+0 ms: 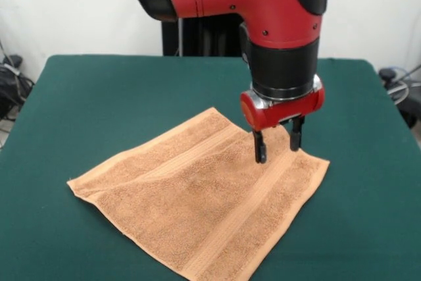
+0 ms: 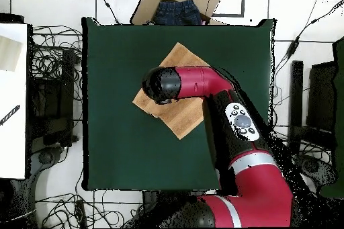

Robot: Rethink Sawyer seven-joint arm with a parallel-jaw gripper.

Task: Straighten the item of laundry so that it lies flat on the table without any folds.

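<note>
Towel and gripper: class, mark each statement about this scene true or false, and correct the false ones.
1. The towel lies spread on the green table. True.
2. The gripper is open, its fingers pointing down over the towel's corner nearest the robot. True.
3. The gripper holds the towel lifted clear of the table. False: the towel lies on the table and nothing is lifted.
4. The towel is blue. False: it is light orange-brown, with woven border bands.
5. In the overhead view the arm covers part of the towel. True.
6. The towel hangs over the table's edge. False: in the overhead view it lies well inside the table.
</note>
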